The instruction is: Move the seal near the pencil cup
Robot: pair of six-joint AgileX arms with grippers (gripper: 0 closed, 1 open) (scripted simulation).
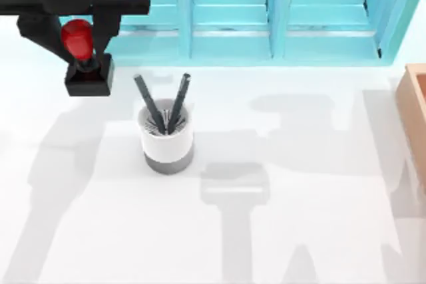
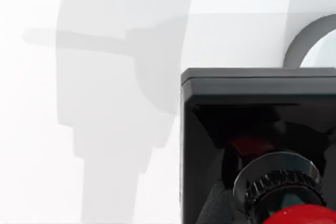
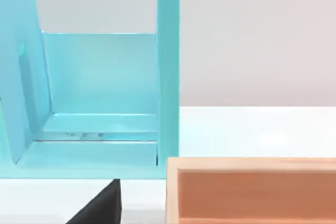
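Top camera looks down at an angle on my white bench (image 1: 279, 231) from well above, taking in the turquoise partitioned shelf unit (image 1: 279, 11) along the far edge. My left wrist camera sits very close to the bench, facing down. My right wrist camera faces level toward the shelf (image 3: 100, 98), shared with top view.

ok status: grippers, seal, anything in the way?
Left gripper shut on the seal, top view's far left by the blue shelf. Pencil cup to its right, apart. Path looks open. Right arm parked by the wooden box.
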